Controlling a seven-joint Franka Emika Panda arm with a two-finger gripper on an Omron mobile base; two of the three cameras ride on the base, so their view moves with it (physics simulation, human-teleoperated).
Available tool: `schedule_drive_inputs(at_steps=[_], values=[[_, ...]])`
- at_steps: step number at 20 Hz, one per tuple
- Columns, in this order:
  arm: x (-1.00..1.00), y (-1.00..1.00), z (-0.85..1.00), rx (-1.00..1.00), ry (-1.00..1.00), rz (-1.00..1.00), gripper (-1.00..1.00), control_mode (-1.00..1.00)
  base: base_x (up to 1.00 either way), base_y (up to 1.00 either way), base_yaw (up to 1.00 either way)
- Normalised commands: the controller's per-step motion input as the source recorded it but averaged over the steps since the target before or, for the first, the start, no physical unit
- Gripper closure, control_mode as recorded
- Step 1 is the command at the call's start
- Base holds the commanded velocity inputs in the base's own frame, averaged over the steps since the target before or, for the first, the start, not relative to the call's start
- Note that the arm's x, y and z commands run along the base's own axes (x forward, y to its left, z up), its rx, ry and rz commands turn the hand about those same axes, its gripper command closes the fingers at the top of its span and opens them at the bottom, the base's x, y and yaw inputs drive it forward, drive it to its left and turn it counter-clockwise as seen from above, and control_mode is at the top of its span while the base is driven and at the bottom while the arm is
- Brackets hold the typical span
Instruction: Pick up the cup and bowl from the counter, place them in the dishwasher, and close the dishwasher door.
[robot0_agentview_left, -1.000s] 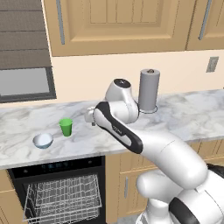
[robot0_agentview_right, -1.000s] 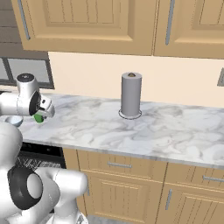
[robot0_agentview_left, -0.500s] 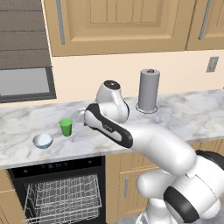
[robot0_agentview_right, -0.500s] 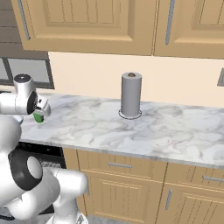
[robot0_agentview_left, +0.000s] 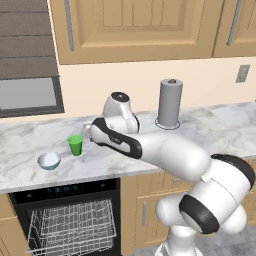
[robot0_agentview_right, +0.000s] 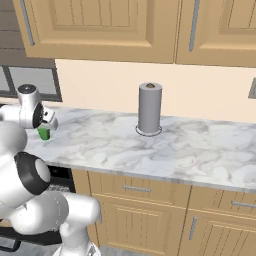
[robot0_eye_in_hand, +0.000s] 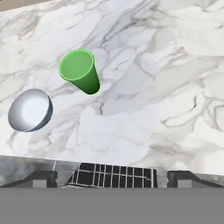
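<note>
Green is my target: the cup stands upright on the counter, and I read this as the reach for it, the first pick, with nothing yet loaded. My tool hangs above the marble just to the right of the cup in the left base view, apart from it, and in the right base view I see the tool just above and in front of the green tumbler. Looking down from the hand view, the cup sits upper left of centre with its mouth toward me, and the bowl lies just beside it, lower left, not touching as far as I can judge. The two finger tips sit far apart at the bottom corners of that view, so I take the jaws as spread wide and holding nothing. Below the counter edge the dishwasher stands open with its white rack showing; the door itself I cannot make out. Next I judge I need to shift the tool toward the cup until it sits between the fingers, drop to mid-height on its wall, then close gently. The bowl is close enough that a finger could nudge it, so I would straddle the cup along the line that avoids it.
</note>
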Motion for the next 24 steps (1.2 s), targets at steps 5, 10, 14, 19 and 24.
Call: schedule_drive_inputs(at_steps=[5,10,14,19,24], values=[[0.33,0.15,-0.12,0.0,0.0,0.0,-1.0,-1.0,0.0,0.0,0.0],[0.31,0.19,-0.18,0.0,0.0,0.0,-1.0,-1.0,0.0,0.0,0.0],[0.28,0.18,-0.24,0.0,0.0,0.0,-1.0,-1.0,0.0,0.0,0.0],[0.27,0.16,-0.26,0.0,0.0,0.0,-1.0,-1.0,0.0,0.0,0.0],[0.29,0.13,-0.19,0.0,0.0,0.0,-1.0,-1.0,0.0,0.0,0.0]])
